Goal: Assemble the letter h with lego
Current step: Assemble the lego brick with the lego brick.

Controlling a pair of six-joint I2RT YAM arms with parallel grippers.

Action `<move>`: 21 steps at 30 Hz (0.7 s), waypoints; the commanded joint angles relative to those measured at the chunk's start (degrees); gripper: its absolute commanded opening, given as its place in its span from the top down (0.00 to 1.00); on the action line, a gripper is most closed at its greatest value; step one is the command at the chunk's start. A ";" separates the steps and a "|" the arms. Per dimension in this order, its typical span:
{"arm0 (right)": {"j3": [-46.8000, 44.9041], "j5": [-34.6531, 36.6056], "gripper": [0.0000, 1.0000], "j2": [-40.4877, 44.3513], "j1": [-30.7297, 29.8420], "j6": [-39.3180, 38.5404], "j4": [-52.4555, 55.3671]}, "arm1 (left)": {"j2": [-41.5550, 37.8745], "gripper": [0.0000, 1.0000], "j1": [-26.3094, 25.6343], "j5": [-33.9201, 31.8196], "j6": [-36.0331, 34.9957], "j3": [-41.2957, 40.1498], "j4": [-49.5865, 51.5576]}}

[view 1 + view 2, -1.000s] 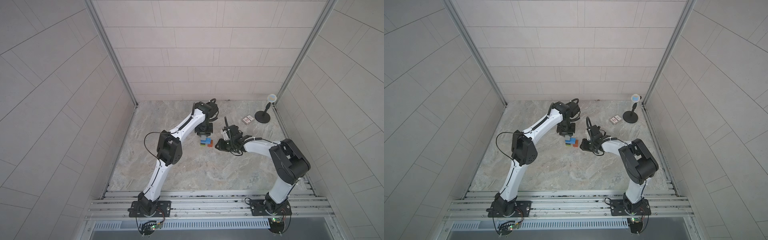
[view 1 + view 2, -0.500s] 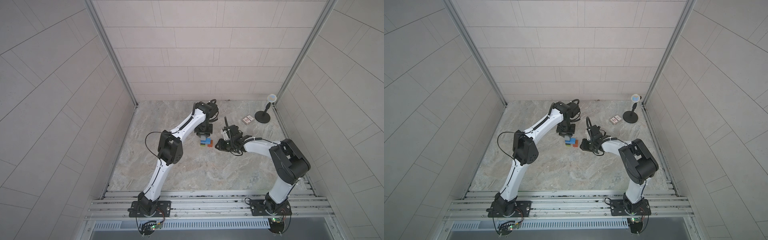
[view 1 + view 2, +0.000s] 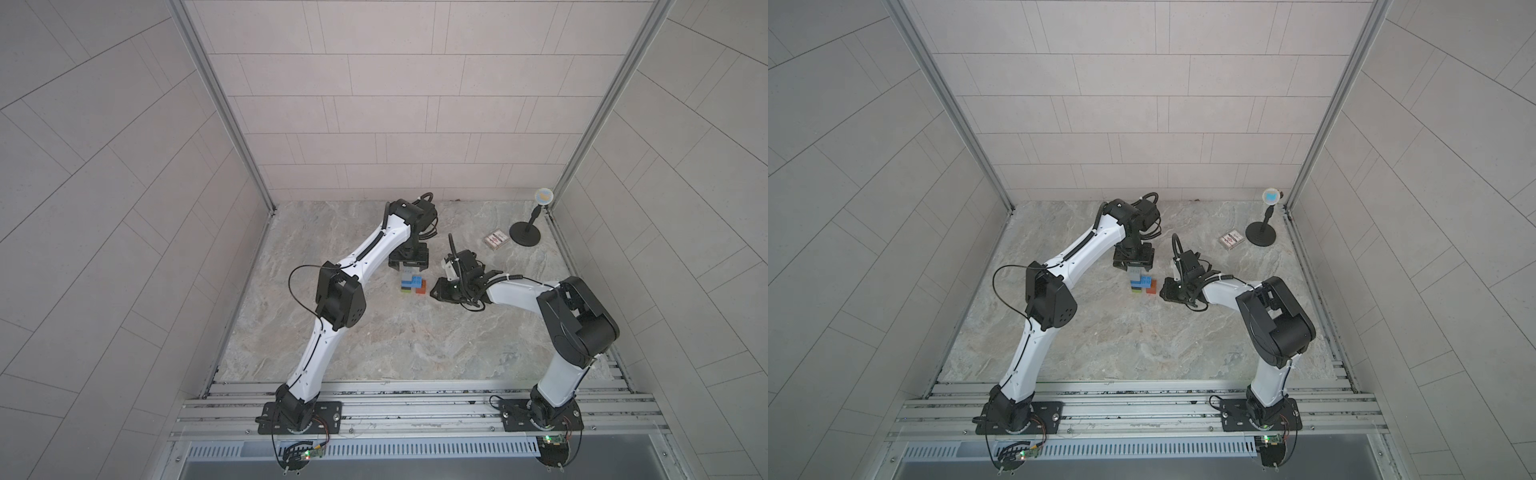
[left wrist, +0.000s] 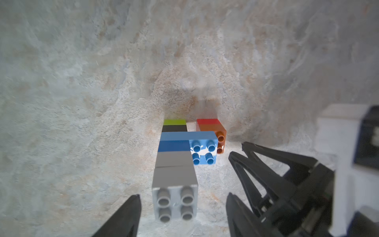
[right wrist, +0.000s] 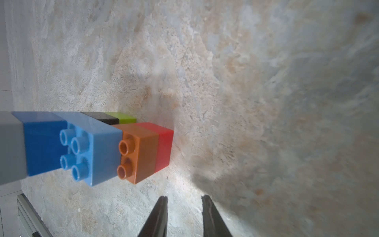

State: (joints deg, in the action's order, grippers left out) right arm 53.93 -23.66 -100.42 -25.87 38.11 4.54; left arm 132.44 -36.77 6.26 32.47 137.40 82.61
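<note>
Your left gripper [image 3: 408, 266] has spread its jaws since a second ago, and both arms otherwise sit where they were. In both top views it hangs right over the letter h [image 3: 411, 284], which stands upright near the middle of the marble table [image 3: 374, 340]. Your right gripper [image 3: 434, 291] lies low just beside the h's short leg. A patterned box [image 3: 496, 240] rests well apart, toward the far right corner.

In the left wrist view, the left fingers [image 4: 127, 215] stand apart, one on each side of the top grey brick [image 4: 175, 202], with a gap on both sides. Below it the column runs down to the lime brick [image 4: 174, 122] on the table. The light blue brick [image 4: 204, 151] bridges across to the orange brick [image 4: 220, 141].

In the right wrist view, your right jaws are parted with only bare table between them. They sit near the red brick [image 5: 164, 147] at the foot of the short leg without touching it.
</note>
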 commanded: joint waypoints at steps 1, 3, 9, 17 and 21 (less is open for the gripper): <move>1.08 0.10 0.68 -0.73 -0.18 -0.31 0.94 | -5.97 0.47 0.19 -1.95 0.11 -1.86 -0.66; 1.14 0.10 0.68 -0.75 -0.24 -0.19 0.89 | -6.58 0.64 0.14 -2.35 -0.21 -3.22 -1.44; 1.24 0.19 0.68 -0.90 -0.22 -0.32 1.01 | -4.85 1.00 0.16 -2.79 -1.19 -3.67 -1.55; 1.42 0.42 0.69 -0.87 -0.19 -0.56 1.32 | -3.31 1.00 0.58 -3.51 -1.89 -8.76 -3.25; 1.53 0.62 0.69 -0.92 -0.23 -0.58 1.57 | -5.76 1.00 0.63 -1.10 -1.17 -18.13 -9.35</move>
State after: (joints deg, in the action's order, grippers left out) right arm 54.17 -23.73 -100.66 -25.87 37.93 4.64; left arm 126.26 -36.47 4.71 31.46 124.49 74.98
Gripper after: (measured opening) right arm 0.314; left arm 0.043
